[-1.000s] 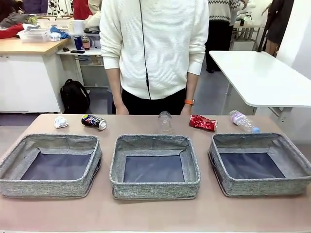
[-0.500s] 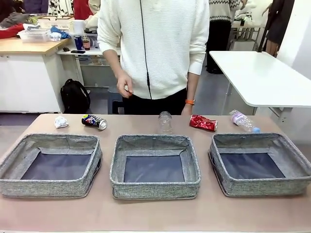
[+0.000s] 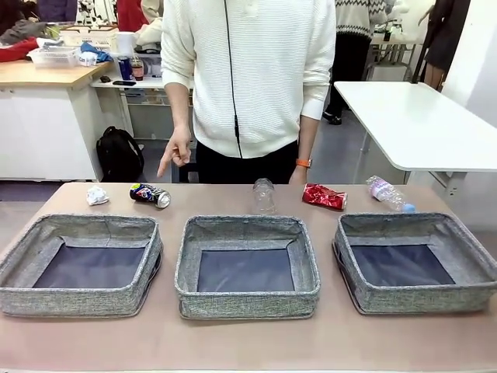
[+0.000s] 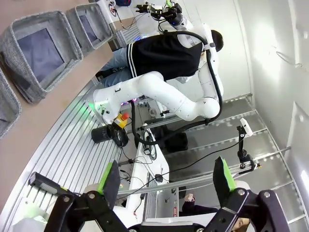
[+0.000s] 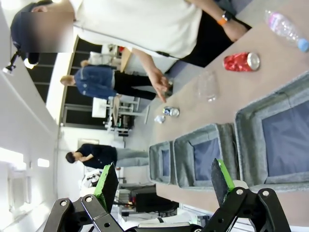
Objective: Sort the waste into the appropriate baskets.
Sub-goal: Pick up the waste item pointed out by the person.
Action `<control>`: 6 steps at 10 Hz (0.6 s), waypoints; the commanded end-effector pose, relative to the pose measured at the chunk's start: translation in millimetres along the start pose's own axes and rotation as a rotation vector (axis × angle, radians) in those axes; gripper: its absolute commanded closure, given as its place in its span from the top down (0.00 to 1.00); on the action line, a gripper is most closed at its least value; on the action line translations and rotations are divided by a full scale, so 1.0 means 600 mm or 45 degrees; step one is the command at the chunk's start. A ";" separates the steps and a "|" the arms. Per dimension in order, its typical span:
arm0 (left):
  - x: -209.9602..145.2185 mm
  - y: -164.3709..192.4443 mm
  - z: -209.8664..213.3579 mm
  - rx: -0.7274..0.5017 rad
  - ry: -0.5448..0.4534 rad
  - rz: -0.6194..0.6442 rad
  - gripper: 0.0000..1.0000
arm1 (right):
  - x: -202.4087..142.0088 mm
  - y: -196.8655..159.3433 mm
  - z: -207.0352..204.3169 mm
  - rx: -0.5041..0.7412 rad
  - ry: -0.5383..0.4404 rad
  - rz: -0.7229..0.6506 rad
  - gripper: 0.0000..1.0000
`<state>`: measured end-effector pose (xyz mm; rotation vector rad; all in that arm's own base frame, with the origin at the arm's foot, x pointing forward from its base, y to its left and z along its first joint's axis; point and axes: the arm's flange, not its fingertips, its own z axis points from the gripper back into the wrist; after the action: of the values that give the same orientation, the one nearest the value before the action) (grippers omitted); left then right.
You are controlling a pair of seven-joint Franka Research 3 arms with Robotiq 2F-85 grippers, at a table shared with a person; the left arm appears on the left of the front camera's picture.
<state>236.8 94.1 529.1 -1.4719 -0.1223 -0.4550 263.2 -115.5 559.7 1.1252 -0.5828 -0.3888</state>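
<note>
Grey woven baskets [image 3: 247, 294] stand three abreast; just behind them lie the paper wad [image 3: 97, 195], dark can [image 3: 151, 195], bottle [image 3: 264, 194], red can [image 3: 324, 196] and second bottle [image 3: 386, 193]. All look light, thin and slippery, so I'd pinch gently across each middle. My left gripper [image 4: 165, 169] and right gripper [image 5: 164, 171] gape wide, holding nothing.

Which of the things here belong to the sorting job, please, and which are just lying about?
For the job: paper wad, dark can, middle bottle, red can, right bottle, left basket, middle basket, right basket.
Lying about: backpack, white side table.
</note>
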 end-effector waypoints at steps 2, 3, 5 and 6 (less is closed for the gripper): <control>-0.002 -0.001 0.000 -0.021 -0.010 -0.011 1.00 | 0.006 0.003 0.000 0.027 0.000 0.021 1.00; -0.002 -0.001 0.000 -0.021 -0.010 -0.011 1.00 | 0.006 0.003 0.000 0.027 0.000 0.021 1.00; -0.002 -0.001 0.000 -0.021 -0.010 -0.011 1.00 | 0.006 0.003 0.000 0.027 0.000 0.021 1.00; 0.000 0.000 0.000 0.000 0.000 0.000 1.00 | 0.006 0.003 0.000 0.027 0.000 0.021 1.00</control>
<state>236.8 94.1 529.1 -1.4714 -0.1223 -0.4548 263.3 -115.1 559.9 1.1262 -0.5830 -0.3900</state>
